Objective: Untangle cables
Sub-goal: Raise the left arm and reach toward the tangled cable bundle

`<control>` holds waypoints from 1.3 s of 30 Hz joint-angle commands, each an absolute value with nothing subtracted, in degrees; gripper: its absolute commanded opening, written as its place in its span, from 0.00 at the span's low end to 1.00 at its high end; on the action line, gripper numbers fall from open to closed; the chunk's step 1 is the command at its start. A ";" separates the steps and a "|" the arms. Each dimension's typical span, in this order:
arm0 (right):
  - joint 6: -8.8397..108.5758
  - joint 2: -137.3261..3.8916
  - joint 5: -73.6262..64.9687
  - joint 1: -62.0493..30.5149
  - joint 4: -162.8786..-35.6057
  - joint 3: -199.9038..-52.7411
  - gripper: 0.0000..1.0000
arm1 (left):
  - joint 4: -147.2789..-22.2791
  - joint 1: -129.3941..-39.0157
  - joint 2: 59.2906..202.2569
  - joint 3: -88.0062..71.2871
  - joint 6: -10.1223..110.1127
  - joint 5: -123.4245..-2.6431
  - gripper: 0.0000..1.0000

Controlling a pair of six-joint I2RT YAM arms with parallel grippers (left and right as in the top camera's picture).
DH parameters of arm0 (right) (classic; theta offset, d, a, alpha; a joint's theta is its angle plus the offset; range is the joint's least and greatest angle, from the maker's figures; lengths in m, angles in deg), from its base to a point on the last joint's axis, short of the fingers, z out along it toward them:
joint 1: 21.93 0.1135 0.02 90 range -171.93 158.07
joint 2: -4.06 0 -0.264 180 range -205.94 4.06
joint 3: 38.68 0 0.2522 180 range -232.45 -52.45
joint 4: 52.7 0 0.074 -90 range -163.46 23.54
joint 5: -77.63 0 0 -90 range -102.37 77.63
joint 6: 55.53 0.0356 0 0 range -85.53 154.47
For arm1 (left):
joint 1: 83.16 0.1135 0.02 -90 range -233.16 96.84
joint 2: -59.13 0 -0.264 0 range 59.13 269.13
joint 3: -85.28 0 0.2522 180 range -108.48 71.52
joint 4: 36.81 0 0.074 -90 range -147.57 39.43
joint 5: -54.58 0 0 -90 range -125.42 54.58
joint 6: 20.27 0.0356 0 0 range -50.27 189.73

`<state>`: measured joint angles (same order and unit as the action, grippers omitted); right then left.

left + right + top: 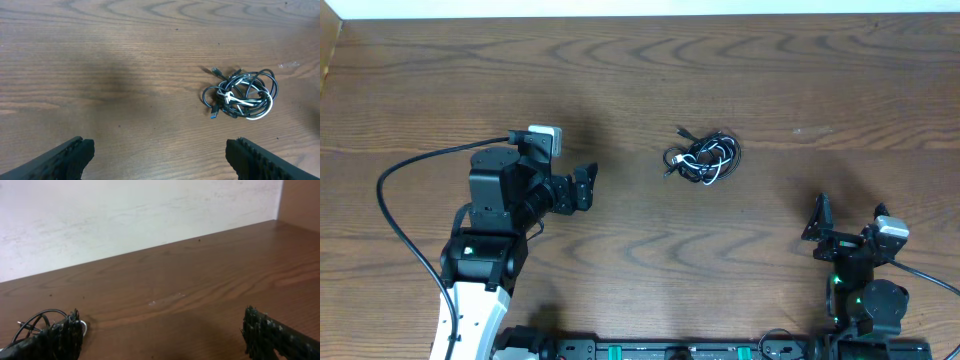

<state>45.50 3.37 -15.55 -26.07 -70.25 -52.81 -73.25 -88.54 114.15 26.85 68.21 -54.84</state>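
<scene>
left gripper (586,186): spread, empty, 9 o'clock on table (620,80) | right gripper (848,222): spread, empty, 4 o'clock | cables (704,160): knotted clump near centre, toward 1 o'clock; likely best that each gripper pinches one outer loop, then pulls apart slowly

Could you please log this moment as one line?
cables: tangled, untouched | left end effector: open, empty | right end effector: open, empty

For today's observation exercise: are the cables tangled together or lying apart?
Tangled together: the cables lie in one small bundle, white and black loops crossing and wound through each other.
</scene>
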 commanded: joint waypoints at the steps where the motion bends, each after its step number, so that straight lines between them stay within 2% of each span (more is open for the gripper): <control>1: 44.67 3.50 -15.40 -25.72 -70.49 -52.74 0.99 | -73.18 -88.32 114.48 25.15 67.93 -55.58 0.92; 18: 44.67 3.50 -15.40 -25.74 -70.49 -52.74 0.99 | -74.23 -88.37 115.94 24.82 66.81 -55.97 0.93; 31: 44.67 3.50 -15.40 -25.74 -70.49 -52.74 0.99 | -95.70 -88.37 120.14 8.97 61.70 -52.30 0.93; 39: 44.67 3.50 -15.40 -25.72 -70.49 -52.76 0.99 | -100.24 -88.46 124.12 5.39 57.70 -53.50 0.93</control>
